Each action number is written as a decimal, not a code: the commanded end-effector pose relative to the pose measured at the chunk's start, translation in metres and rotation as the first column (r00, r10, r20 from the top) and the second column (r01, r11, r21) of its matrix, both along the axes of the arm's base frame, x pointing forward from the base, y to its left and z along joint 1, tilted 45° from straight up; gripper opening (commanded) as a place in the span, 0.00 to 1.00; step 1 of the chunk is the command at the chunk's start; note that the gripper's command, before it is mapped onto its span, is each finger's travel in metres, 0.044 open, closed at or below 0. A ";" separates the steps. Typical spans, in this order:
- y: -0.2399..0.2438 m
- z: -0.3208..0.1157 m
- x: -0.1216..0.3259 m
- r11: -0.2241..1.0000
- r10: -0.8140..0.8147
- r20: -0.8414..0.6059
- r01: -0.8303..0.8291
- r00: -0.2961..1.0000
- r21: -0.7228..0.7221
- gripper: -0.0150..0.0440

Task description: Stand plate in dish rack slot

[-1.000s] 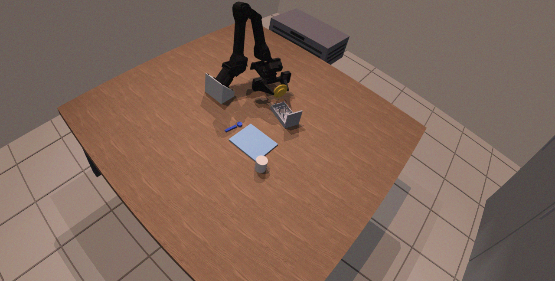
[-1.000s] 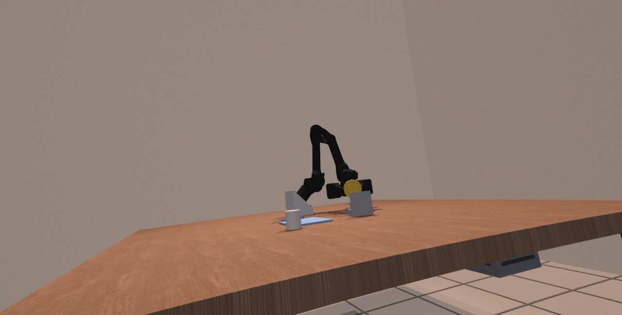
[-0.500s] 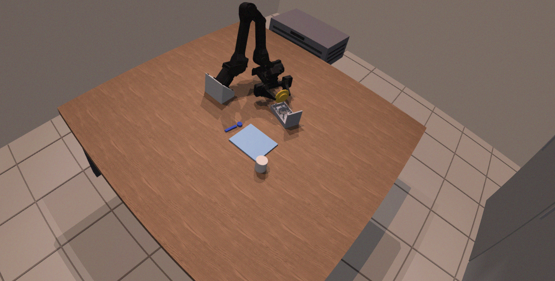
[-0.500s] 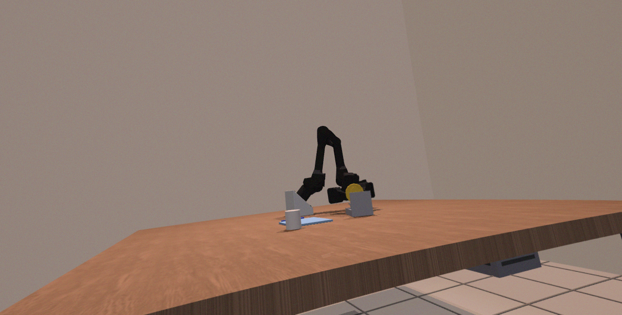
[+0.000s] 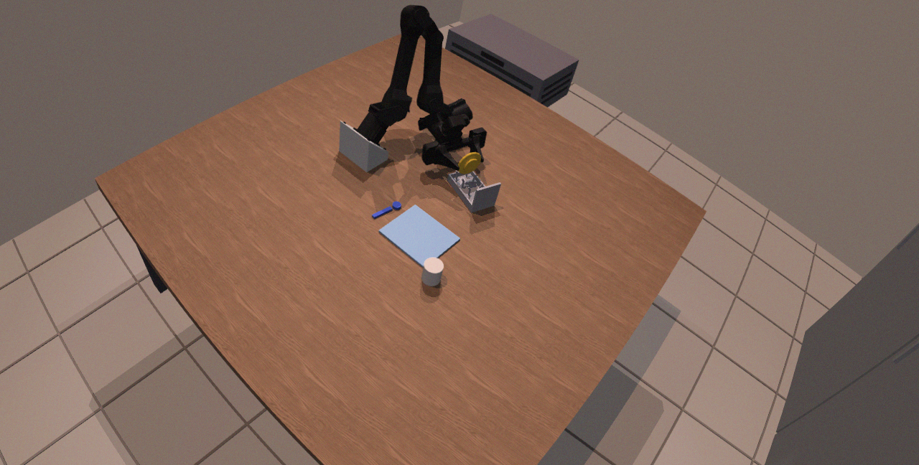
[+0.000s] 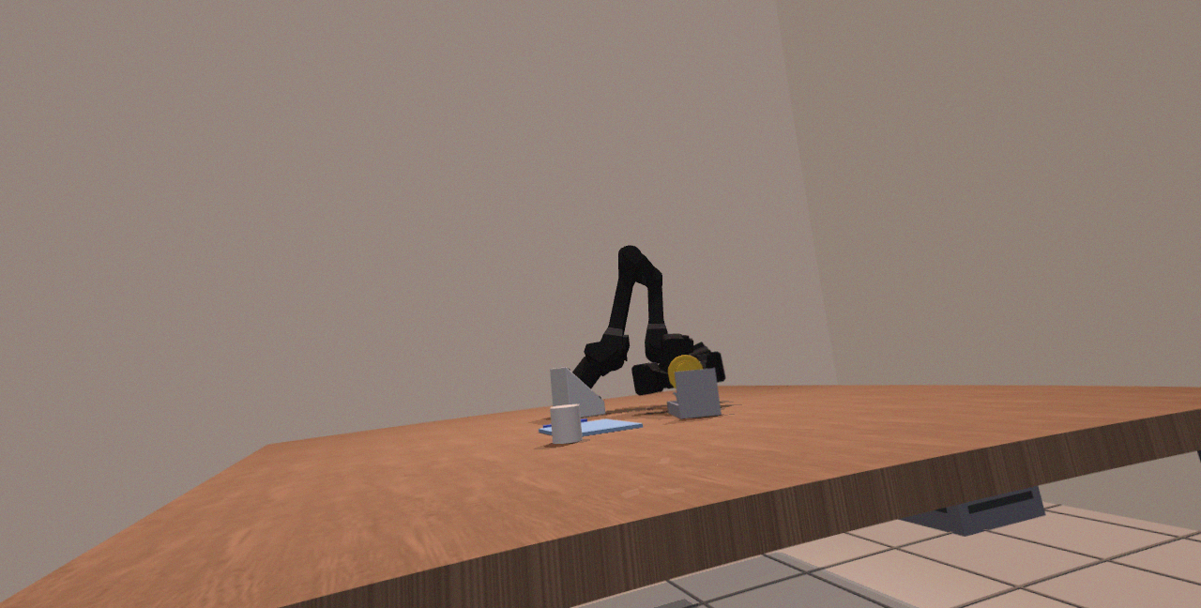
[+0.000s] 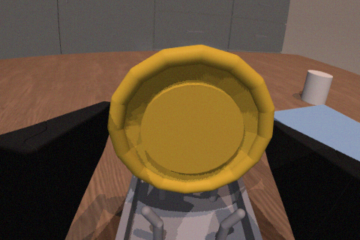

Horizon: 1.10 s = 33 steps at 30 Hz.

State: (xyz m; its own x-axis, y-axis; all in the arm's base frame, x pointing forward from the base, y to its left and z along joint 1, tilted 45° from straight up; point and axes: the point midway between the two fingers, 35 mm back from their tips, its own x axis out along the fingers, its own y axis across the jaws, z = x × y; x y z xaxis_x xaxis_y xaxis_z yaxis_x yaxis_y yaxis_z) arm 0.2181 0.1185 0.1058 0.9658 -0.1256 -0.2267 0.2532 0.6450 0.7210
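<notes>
The yellow plate (image 5: pixel 469 163) (image 6: pixel 685 369) (image 7: pixel 192 129) is upright, its hollow face toward the wrist camera. My gripper (image 5: pixel 471 161) (image 7: pixel 191 121) is shut on the plate, one black finger at each side of its rim. The grey dish rack (image 5: pixel 487 197) (image 6: pixel 696 394) (image 7: pixel 187 226) stands on the table, its tall end panel on the side away from the arm. The plate is over the rack's end nearer the arm. Two rack prongs show below the plate in the wrist view, on the camera's side of it. The plate's lower edge hides other prongs, and its exact height over the slots is unclear.
A light blue board (image 5: pixel 418 235) (image 7: pixel 322 121) lies beside the rack, with a white cup (image 5: pixel 432 273) (image 6: pixel 566 424) (image 7: pixel 316 87) at its far corner. A blue spoon (image 5: pixel 383 212) lies near the board. A grey bracket (image 5: pixel 355 148) stands at the arm's base.
</notes>
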 end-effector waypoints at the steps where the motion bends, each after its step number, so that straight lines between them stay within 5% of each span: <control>1: 0.007 -0.012 0.000 1.000 0.002 -0.006 -0.002 1.000 -0.009 0.25; 18: 0.010 -0.014 -0.001 1.000 0.010 -0.009 -0.010 1.000 -0.008 0.25; 33: 0.010 -0.015 -0.001 1.000 0.006 -0.009 -0.006 1.000 -0.007 0.92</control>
State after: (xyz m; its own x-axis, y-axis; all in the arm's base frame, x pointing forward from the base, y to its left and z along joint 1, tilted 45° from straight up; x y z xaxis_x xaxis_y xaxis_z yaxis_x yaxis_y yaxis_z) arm 0.2171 0.1284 0.0908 0.9646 -0.1210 -0.2342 0.2552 0.6513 0.7146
